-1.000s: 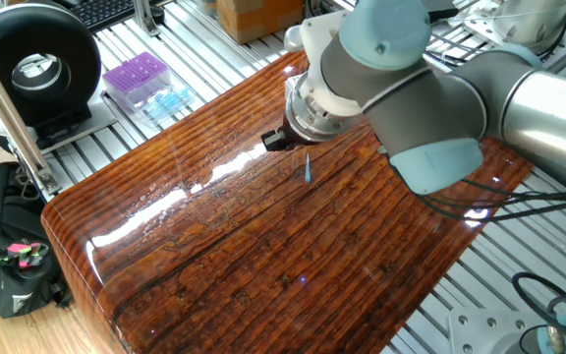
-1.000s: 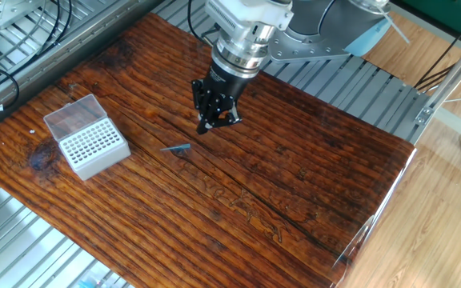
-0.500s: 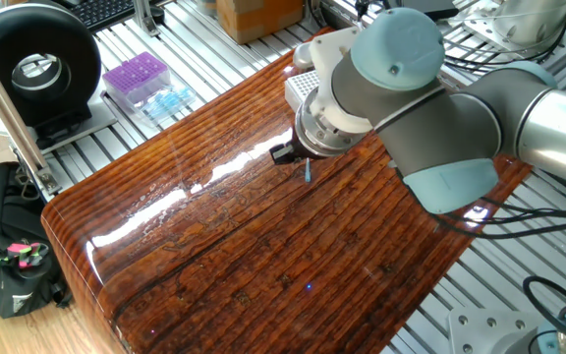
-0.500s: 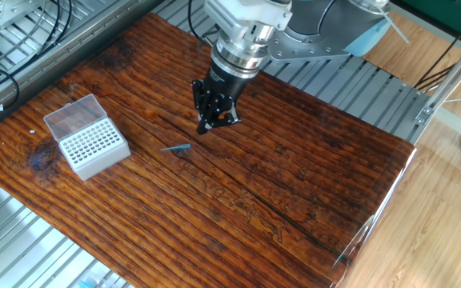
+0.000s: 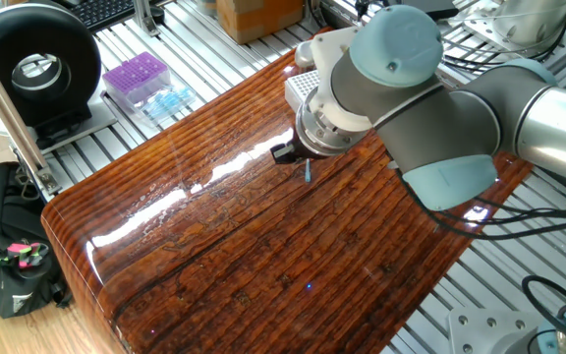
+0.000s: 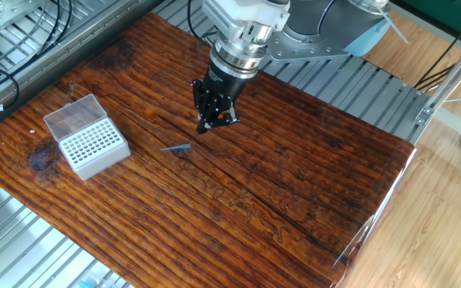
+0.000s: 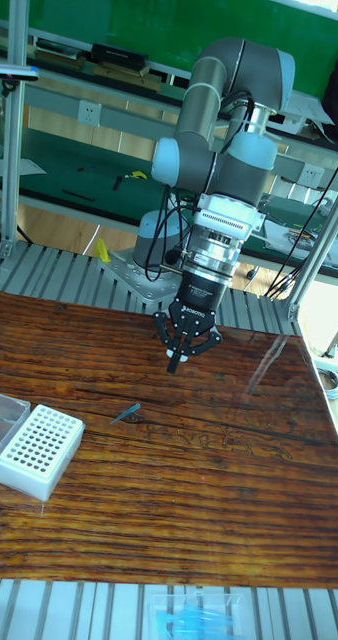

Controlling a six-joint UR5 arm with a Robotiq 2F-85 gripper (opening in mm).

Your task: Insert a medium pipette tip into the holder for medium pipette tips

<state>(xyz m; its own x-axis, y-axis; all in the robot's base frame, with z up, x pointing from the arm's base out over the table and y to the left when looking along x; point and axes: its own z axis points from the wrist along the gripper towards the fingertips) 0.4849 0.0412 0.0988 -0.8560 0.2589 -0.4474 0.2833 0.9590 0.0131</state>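
The black two-finger claw [image 6: 214, 124] is hanging over the glossy brown wooden table [image 6: 294, 184] with its fingers nearly shut and nothing between them. The slender translucent blue-teal medium pipette tip [image 6: 176, 148] is lying flat on the wood just below and beside the claw, apart from it. The white block holder with its grid of holes and clear lid [image 6: 86, 138] is sitting well apart from the claw, beyond the tip.

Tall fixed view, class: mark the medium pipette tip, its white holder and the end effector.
medium pipette tip [image 7: 126, 413], tall fixed view, mid-shaft.
holder [image 7: 39, 446], tall fixed view, hole grid on top.
end effector [image 7: 179, 358], tall fixed view, between fingertips.
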